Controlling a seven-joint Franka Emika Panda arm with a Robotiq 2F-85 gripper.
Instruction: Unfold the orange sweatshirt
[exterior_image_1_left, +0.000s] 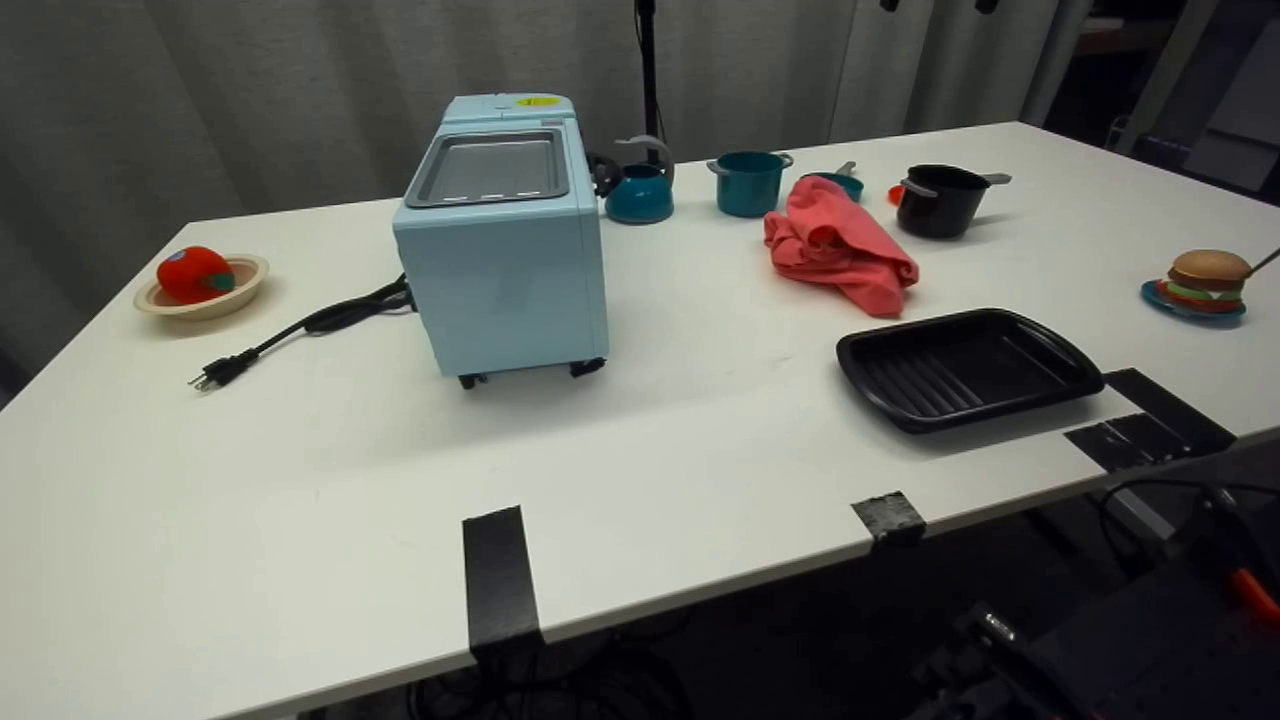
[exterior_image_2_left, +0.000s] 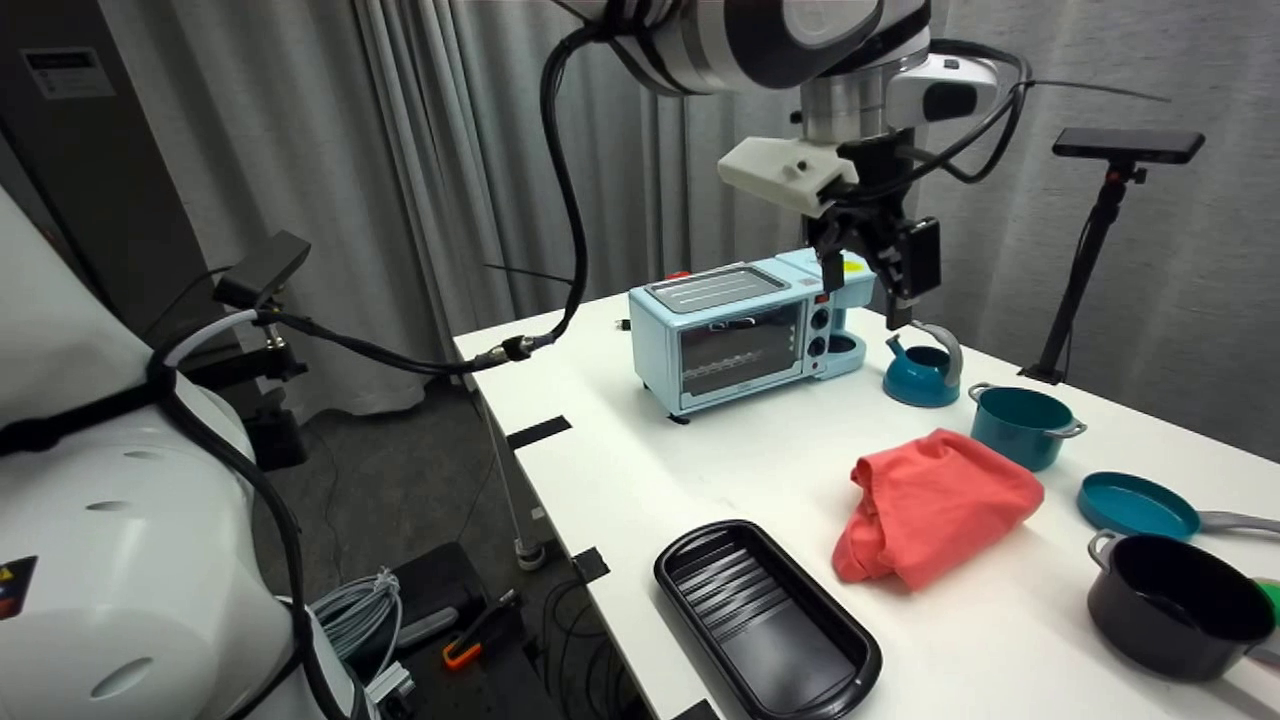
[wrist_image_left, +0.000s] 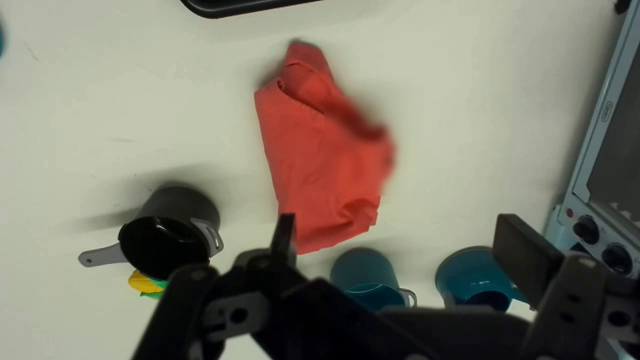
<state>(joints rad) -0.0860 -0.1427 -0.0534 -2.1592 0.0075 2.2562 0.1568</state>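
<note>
A coral-red cloth, the task's garment, lies folded and bunched on the white table in both exterior views (exterior_image_1_left: 840, 250) (exterior_image_2_left: 935, 510). Whether it is a sweatshirt I cannot tell. In the wrist view the cloth (wrist_image_left: 320, 165) lies lengthwise with a folded flap at its top end and creases at its lower end. My gripper (exterior_image_2_left: 868, 285) hangs high above the table near the toaster oven and kettle, apart from the cloth. In the wrist view the gripper (wrist_image_left: 396, 220) has its fingers wide apart with nothing between them; the left finger overlaps the cloth's lower corner in the picture.
A black ribbed tray (exterior_image_2_left: 770, 620) lies between cloth and table edge. A teal pot (exterior_image_2_left: 1020, 430) stands close to the cloth. A teal pan (exterior_image_2_left: 1135, 505), black pot (exterior_image_2_left: 1180, 605), teal kettle (exterior_image_2_left: 920, 375) and light-blue toaster oven (exterior_image_2_left: 740, 350) stand around it. A toy burger (exterior_image_1_left: 1205, 280) sits farther off.
</note>
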